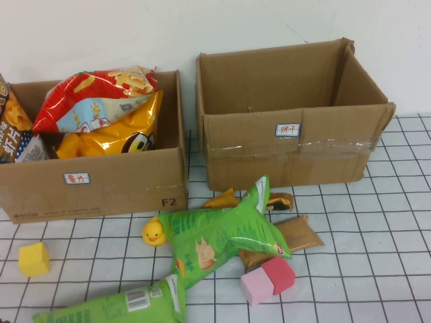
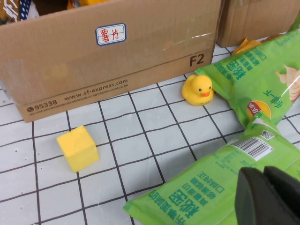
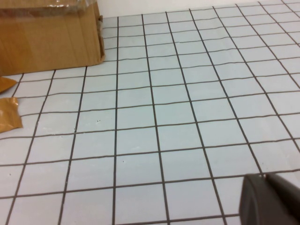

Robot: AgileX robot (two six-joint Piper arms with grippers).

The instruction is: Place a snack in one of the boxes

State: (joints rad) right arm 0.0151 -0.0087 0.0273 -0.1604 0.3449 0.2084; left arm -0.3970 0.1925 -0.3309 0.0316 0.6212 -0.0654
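Two green snack bags lie on the grid table: one [image 1: 219, 235] in the middle, one [image 1: 114, 306] at the front edge. A brown packet [image 1: 300, 235] lies under the middle bag. The left cardboard box [image 1: 94, 185] holds several chip bags. The right box [image 1: 289, 151] looks empty. Neither gripper shows in the high view. In the left wrist view my left gripper [image 2: 264, 174] is shut and empty, held high above the table. In the right wrist view my right gripper [image 3: 266, 176] is shut and empty over bare table, away from the right box [image 3: 47, 42].
A yellow rubber duck [image 1: 153, 232] sits in front of the left box, beside the middle bag. A yellow cube [image 1: 34, 259] lies at the front left, and a pink cube [image 1: 267, 279] lies in front of the brown packet. An orange packet [image 1: 222, 199] lies by the right box.
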